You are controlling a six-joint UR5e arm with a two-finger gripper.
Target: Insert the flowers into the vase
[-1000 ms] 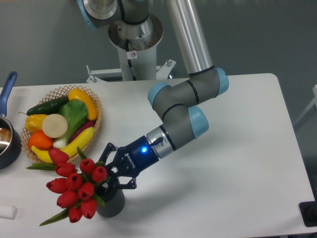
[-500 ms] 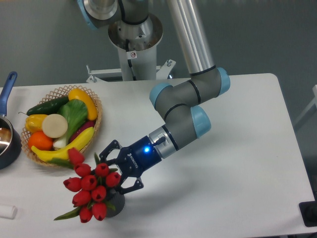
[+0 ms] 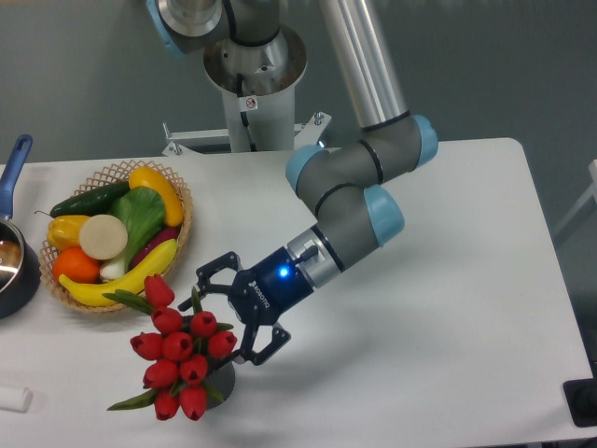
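The flowers [image 3: 180, 350], a bunch of red tulip heads with green leaves, stand in the vase [image 3: 224, 380] near the table's front left. The bunch leans to the left. The vase is dark grey and mostly hidden under the blooms; only its right side shows. My gripper [image 3: 227, 317] is open, its two fingers spread wide just right of the bunch, one finger above it and one beside the vase. It holds nothing.
A wicker basket [image 3: 183, 201] with a banana, a cucumber, a leafy green and other produce sits at the left. A dark pot with a blue handle [image 3: 13, 164] is at the left edge. A small white object [image 3: 13, 399] lies at the front left.
The bunch has shifted right and settled over the vase, hiding more of it. My gripper has opened wider and drawn back a little to the right, away from the stems.
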